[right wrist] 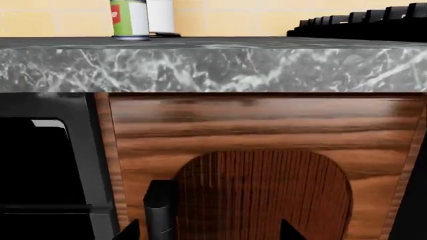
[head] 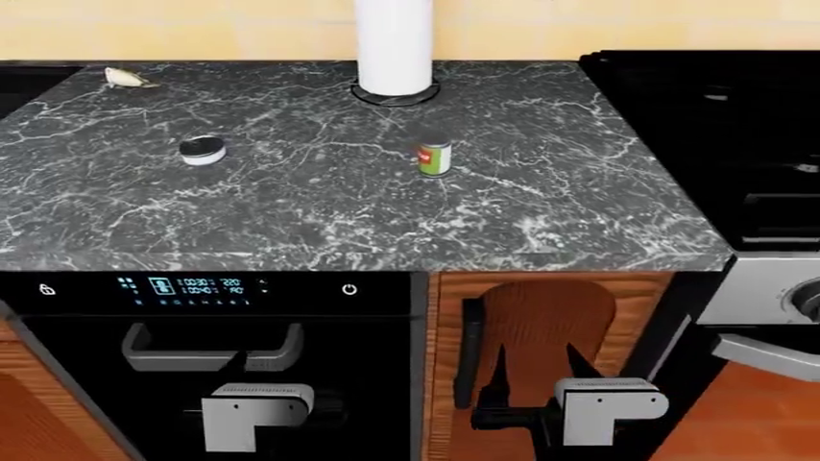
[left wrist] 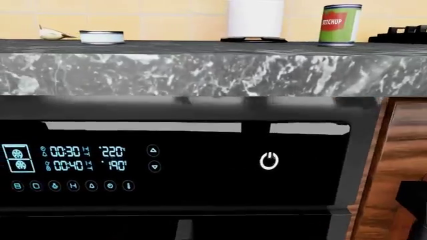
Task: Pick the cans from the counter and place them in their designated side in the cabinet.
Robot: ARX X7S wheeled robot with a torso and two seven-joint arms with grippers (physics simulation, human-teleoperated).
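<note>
Marble worktop: green-labelled can upright near centre, squat white can well apart to its left; left gripper and right gripper below the edge, fingers spread, empty.

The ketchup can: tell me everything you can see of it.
The ketchup can is a small upright cylinder with a green label, a red patch reading KETCHUP and a grey metal top. It stands alone on the black marble counter, in front of the white paper-towel roll. Nothing else touches it.
</note>
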